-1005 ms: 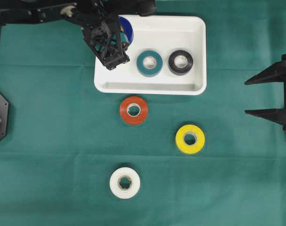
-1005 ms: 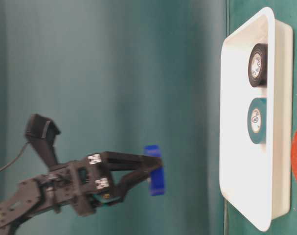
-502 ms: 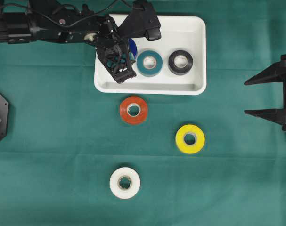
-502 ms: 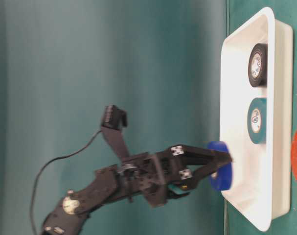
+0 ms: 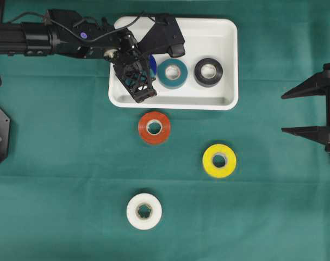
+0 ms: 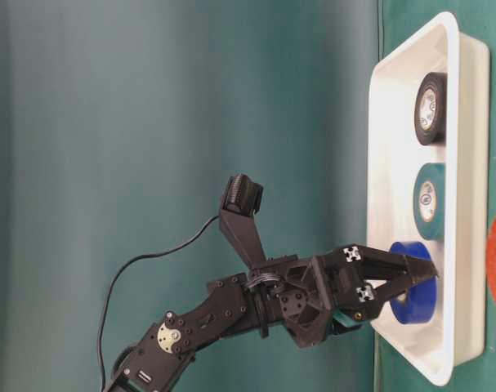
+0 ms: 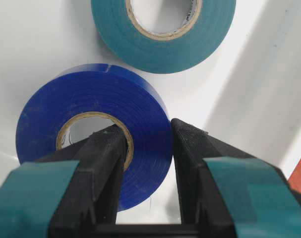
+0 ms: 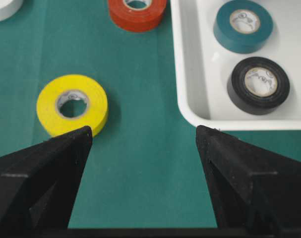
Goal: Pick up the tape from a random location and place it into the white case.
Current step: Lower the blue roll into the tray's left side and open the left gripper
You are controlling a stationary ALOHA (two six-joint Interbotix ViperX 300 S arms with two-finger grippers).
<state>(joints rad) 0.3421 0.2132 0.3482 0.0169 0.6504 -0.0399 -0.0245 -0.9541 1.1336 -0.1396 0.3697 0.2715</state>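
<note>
While your left gripper (image 7: 146, 144) clamps the blue tape roll (image 7: 95, 124) inside the shallow white plastic case (image 5: 224, 100), beside two stored rolls, three rolls wait outside; your right gripper (image 8: 143, 148) gapes empty.

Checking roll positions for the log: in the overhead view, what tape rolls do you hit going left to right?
White roll → red roll → teal roll → black roll → yellow roll. The blue roll is left out: mostly hidden under the left gripper, overlapping the white and red in left-right position.
</note>
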